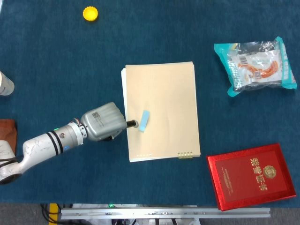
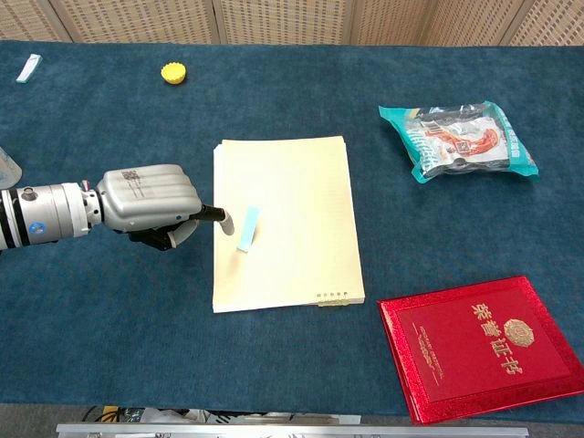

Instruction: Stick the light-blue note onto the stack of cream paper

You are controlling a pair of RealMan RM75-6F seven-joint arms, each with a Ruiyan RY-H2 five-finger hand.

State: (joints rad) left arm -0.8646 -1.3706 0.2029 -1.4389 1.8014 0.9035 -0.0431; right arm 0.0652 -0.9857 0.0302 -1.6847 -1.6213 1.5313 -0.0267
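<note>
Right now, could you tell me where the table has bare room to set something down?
Bare cloth lies between the yellow cap and the snack bag, and left of the red booklet below the paper stack. The left hand crowds the stack's left edge.

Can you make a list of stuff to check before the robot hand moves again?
1. Note lies on the paper: ok.
2. Note stuck down flat: cannot tell.
3. Left hand has let go of the note, one fingertip next to it: ok.
4. Paper stack square, not pushed askew: ok.
5. Red book and snack bag away from the hand's way back: ok.
6. Right hand: not seen, cannot tell.
</note>
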